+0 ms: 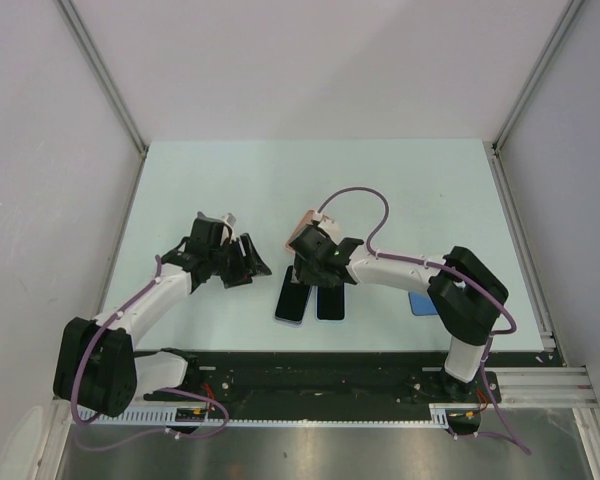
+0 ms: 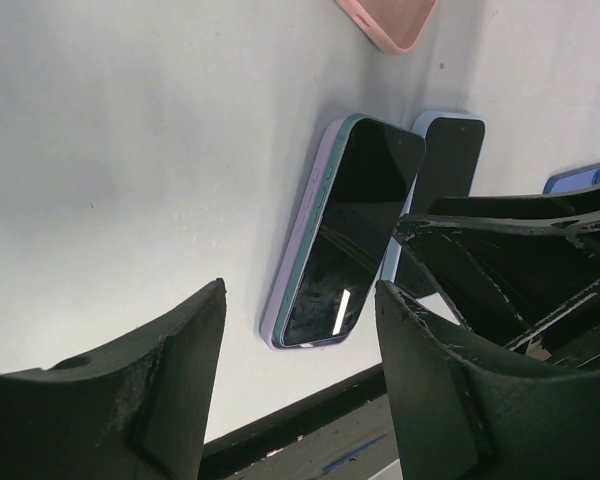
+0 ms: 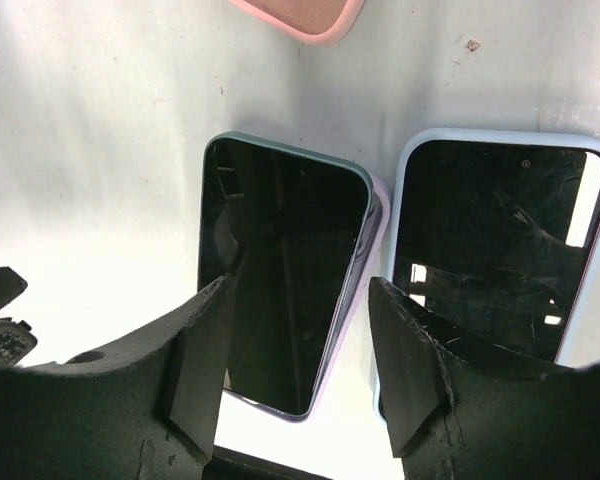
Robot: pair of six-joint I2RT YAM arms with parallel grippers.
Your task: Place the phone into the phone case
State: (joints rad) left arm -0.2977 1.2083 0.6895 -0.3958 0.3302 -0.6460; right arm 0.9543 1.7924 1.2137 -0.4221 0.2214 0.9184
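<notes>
A dark-screened phone with a teal rim lies slightly askew in a lilac phone case, whose edge shows along one side. Both also show in the left wrist view, phone and phone case, and from above the phone lies near the table's front. My right gripper hangs open just over the phone's far end, one finger above it and the other to its right, touching nothing. My left gripper is open and empty, to the left of the phone and apart from it.
A second phone in a light blue case lies right beside the first. A pink case sits just behind them. A small blue object lies to the right, by the right arm. A black rail borders the table's near edge.
</notes>
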